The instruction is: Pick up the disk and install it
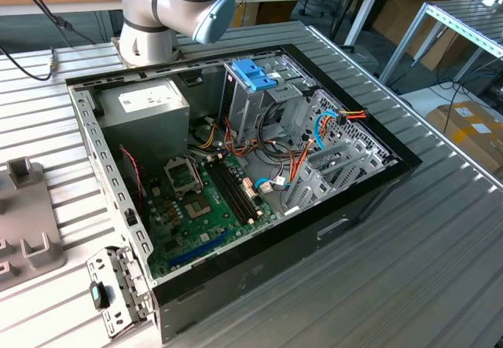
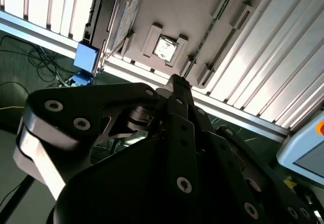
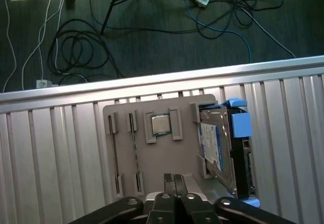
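The gripper (image 3: 174, 178) is clenched on nothing, over the grey fixture (image 3: 152, 158) on the bench (image 3: 50, 153). The disk (image 3: 216, 143) sits in that fixture, near the gripper and not touching it. Its label print is unreadable.

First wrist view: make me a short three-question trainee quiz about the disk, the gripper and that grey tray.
1. True or false: the gripper is holding the disk.
2. The disk is held in: A) the computer case, B) the grey fixture tray, C) a cardboard box.
3. Fill in: the gripper is ___ (open or shut).
Key: 1 false; 2 B; 3 shut.
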`<move>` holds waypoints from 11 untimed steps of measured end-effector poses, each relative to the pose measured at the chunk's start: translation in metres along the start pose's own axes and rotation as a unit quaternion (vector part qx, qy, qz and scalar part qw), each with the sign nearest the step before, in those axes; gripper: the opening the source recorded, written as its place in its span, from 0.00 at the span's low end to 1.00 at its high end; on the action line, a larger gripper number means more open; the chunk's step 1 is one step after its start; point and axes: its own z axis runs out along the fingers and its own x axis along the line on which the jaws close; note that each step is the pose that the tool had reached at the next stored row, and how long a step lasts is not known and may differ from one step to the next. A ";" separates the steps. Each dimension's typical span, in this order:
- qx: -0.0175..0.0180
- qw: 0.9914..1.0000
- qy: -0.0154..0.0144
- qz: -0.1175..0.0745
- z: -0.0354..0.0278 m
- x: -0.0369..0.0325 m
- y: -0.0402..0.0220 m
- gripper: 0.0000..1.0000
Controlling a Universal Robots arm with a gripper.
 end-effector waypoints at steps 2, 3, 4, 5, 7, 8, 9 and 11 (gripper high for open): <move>0.000 1.000 0.000 -0.005 0.0000 0.0000 0.0000 0.11; 0.000 1.000 0.000 -0.008 0.0000 0.0000 0.0000 0.11; 0.000 1.000 0.001 -0.012 0.0000 0.0000 0.0000 0.11; 0.000 1.000 0.001 -0.016 0.0000 0.0000 -0.0001 0.11; -0.001 1.000 0.001 -0.021 0.0000 0.0000 0.0000 0.11; -0.001 1.000 0.001 -0.024 0.0000 0.0000 0.0000 0.11; -0.001 1.000 0.001 -0.026 0.0000 0.0000 0.0000 0.11; -0.001 1.000 0.001 -0.031 0.0000 0.0000 0.0000 0.11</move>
